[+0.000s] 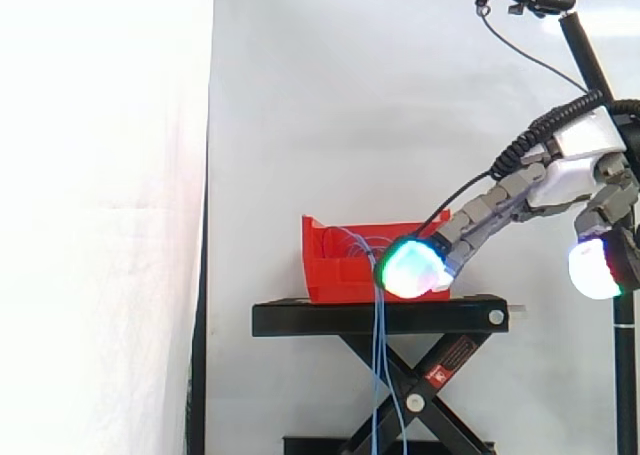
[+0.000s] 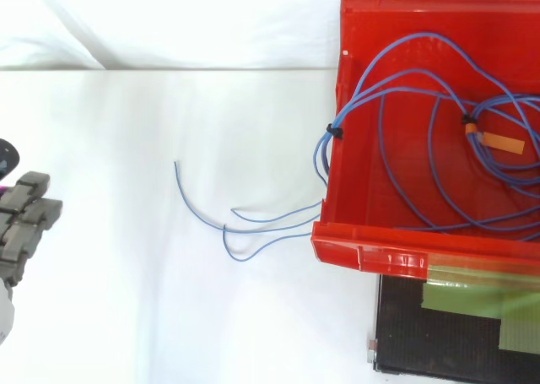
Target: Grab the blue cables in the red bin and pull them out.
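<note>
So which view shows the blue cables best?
Top view: the blue cables loop inside the red bin, and a tied bundle spills over its wall. Side view shows strands hanging down past the black stand.

The black stand (image 1: 380,318) is standing below the hand (image 1: 490,210), its flat top lying level underneath it in the side view. The red bin (image 1: 335,265) is resting directly on that top, about midway along it. From above, the bin is sitting well apart from the hand, and green tape (image 2: 472,304) is lying on the stand just beside the bin.
</note>
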Robot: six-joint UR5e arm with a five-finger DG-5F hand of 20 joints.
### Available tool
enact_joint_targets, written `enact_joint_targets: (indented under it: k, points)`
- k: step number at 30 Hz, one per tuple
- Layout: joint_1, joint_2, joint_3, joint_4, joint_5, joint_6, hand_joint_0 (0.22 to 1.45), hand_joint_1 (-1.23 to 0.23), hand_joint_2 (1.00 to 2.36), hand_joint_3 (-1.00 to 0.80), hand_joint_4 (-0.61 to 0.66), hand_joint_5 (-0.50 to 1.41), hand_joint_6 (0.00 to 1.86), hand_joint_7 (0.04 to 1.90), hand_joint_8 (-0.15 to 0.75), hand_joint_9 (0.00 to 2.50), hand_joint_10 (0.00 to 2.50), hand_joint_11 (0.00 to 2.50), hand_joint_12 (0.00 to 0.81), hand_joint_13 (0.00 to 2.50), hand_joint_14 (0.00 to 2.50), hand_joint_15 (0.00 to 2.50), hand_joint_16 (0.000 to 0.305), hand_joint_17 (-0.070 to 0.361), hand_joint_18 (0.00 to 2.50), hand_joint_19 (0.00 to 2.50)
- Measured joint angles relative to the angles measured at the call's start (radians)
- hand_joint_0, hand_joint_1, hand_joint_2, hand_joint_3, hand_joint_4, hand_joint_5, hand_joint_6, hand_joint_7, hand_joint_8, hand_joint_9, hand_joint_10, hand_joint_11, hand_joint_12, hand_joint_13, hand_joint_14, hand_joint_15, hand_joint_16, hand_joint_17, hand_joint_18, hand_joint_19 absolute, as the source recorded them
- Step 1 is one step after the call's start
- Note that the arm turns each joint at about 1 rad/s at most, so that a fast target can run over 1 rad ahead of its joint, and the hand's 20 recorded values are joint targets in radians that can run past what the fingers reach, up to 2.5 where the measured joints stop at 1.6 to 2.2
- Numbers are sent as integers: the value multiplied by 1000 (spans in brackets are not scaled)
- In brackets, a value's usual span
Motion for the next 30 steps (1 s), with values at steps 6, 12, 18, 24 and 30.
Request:
enact_joint_targets:
  k: [6, 12, 18, 24, 30]
  points:
    - [-4, -1, 45, -34, -10, -11, 813, -778, 1000, -1000, 212, 400, 8, 236, 241, 603, 9, 235, 329, 320, 9, 242, 46, 104, 300, 512]
    - [-9, -1, 139, -142, -17, -72, 813, -779, 1000, -1000, 214, 401, 8, 238, 245, 611, 9, 245, 330, 326, 9, 239, 46, 104, 306, 511]
    - [-11, -1, 184, -173, -16, -119, 812, -779, 1000, -1000, 214, 399, 8, 233, 245, 613, 11, 244, 332, 331, 9, 246, 46, 104, 314, 517]
    - [-11, -17, 188, -152, -19, -122, 812, -778, 1000, -1000, 211, 398, 8, 231, 246, 613, 9, 241, 330, 336, 9, 247, 47, 105, 317, 517]
    - [-13, -46, 188, -117, -28, -117, 812, -777, 1000, -1000, 211, 398, 8, 233, 245, 613, 11, 244, 331, 341, 9, 245, 47, 105, 318, 520]
